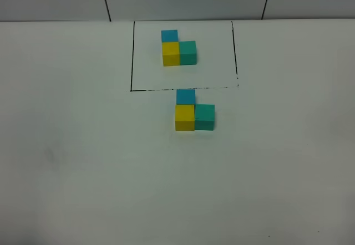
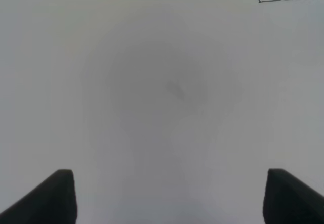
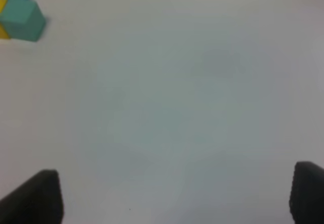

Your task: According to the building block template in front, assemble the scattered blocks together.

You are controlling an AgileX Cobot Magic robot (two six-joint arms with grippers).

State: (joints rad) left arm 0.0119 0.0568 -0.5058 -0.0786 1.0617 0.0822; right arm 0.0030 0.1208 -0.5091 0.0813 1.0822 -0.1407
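Both pincers are hanging over bare white worktop (image 1: 72,173) with nothing in them. The left pincer (image 2: 169,196) is gaping wide, its dark fingertips (image 2: 55,196) sitting far apart. The right pincer (image 3: 174,196) is spread wide too, and the teal-green cube (image 3: 23,19) is peeking in at the edge of its wrist view. Going outward, the scattered blocks (image 1: 194,112) are sitting bunched in an L, just outside the near line of the black outline (image 1: 131,56): blue touching the line, yellow right behind it, teal-green beside yellow. The building block template (image 1: 178,48) is sitting inside that outline, same L.
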